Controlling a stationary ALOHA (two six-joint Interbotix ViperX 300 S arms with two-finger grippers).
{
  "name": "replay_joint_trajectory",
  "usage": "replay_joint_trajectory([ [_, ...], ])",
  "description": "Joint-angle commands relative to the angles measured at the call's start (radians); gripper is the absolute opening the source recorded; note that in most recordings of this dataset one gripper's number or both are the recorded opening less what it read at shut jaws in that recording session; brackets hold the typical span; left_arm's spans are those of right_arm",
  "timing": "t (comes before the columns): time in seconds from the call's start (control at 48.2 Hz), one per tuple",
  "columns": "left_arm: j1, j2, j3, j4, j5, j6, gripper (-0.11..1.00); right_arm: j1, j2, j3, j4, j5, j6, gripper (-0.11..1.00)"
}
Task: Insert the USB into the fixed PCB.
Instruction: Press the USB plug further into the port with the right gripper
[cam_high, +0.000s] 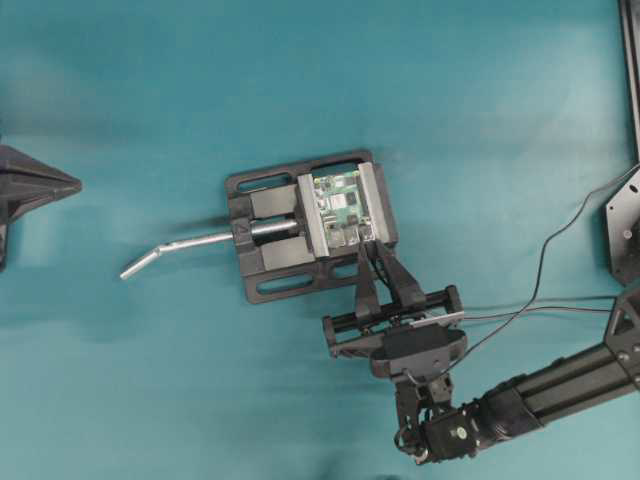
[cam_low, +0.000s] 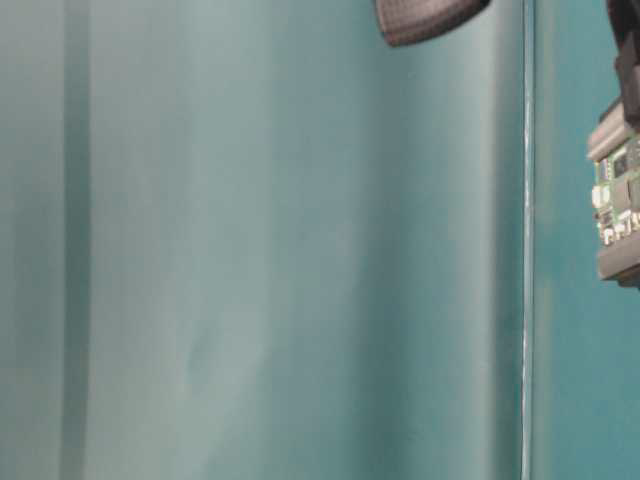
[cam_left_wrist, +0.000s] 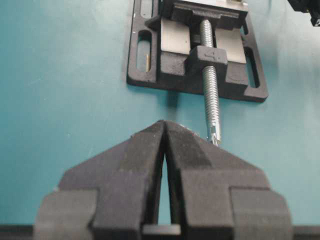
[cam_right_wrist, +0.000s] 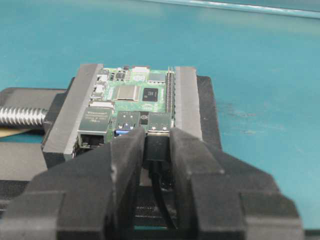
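Right claw (cam_right_wrist: 157, 145): fingers clamped on the plug (cam_right_wrist: 158, 144), dark body pinched between the pads, cable trailing back between them. Plug tip sits at the board's near edge, against a silver port box; whether seated inside, cannot tell. Just ahead of the claw, the green board (cam_right_wrist: 135, 95) is held level between the grey jaws of the black vise (cam_high: 275, 250). The vise handle (cam_high: 185, 245) sticks out on the left side. Left claw (cam_left_wrist: 164, 131): fingertips pressed together, nothing between them, well apart from the vise, facing its screw (cam_left_wrist: 210, 95).
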Motion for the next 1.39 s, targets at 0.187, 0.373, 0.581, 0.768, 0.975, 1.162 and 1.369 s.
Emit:
replay_joint_trajectory([
  [0.187, 0.003, 0.008, -0.029, 0.002, -0.005, -0.005, -0.01, -0.008, -0.037, -0.017, -0.028, 0.003, 0.006, 0.21],
  [0.373, 0.002, 0.008, -0.031, 0.002, -0.005, -0.005, 0.00, -0.006, -0.035, -0.015, -0.025, 0.003, 0.009, 0.21],
  [0.581, 0.003, 0.008, -0.031, 0.002, -0.005, -0.005, -0.01, -0.006, -0.035, -0.017, -0.012, 0.008, 0.011, 0.21],
  [0.768, 0.003, 0.008, -0.029, 0.003, -0.005, -0.005, -0.01, -0.008, -0.037, -0.020, -0.005, 0.009, 0.011, 0.23],
  [0.975, 0.003, 0.008, -0.029, 0.003, -0.005, -0.003, -0.01, -0.006, -0.037, -0.021, -0.003, 0.008, 0.011, 0.39],
  [1.162, 0.003, 0.008, -0.029, 0.003, -0.005, -0.005, -0.01, 0.000, -0.037, -0.023, -0.003, 0.008, 0.009, 0.39],
  [1.369, 0.002, 0.008, -0.029, 0.003, -0.005, -0.005, -0.01, 0.012, -0.037, -0.028, 0.006, 0.006, 0.008, 0.39],
])
